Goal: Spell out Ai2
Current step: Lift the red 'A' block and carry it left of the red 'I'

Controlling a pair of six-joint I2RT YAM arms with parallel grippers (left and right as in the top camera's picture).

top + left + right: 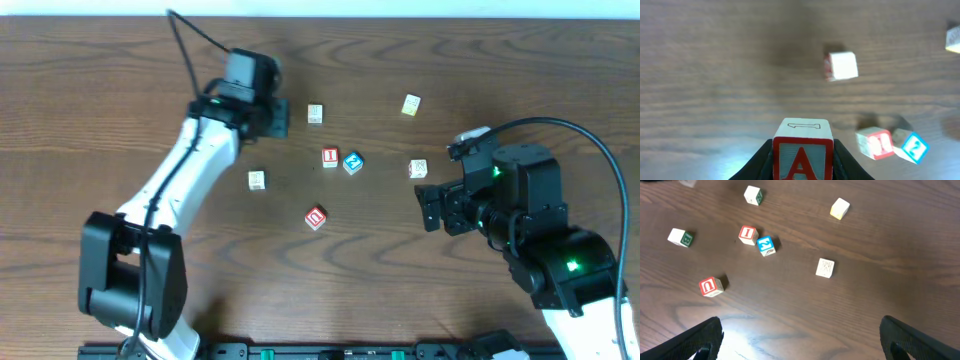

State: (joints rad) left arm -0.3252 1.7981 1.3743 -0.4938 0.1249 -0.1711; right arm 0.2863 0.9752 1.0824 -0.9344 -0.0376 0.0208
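My left gripper [803,156] is shut on the A cube [802,149], whose framed face with a red "A" fills the bottom of the left wrist view. It is held above the table. From overhead the left gripper [278,117] sits at the upper left of the cubes, and the A cube is hidden there. The red I cube [330,157] [748,234] and the blue 2 cube [352,162] [766,245] lie side by side, almost touching, mid-table. The right gripper [432,205] [800,335] stands wide open over bare wood, right of the cubes.
A red U cube [316,217] lies nearer the front. Pale cubes lie scattered: one [315,113] just right of the left gripper, one [257,180] to the right of the left arm, one [411,104] at the back, one [418,168] close to the right gripper.
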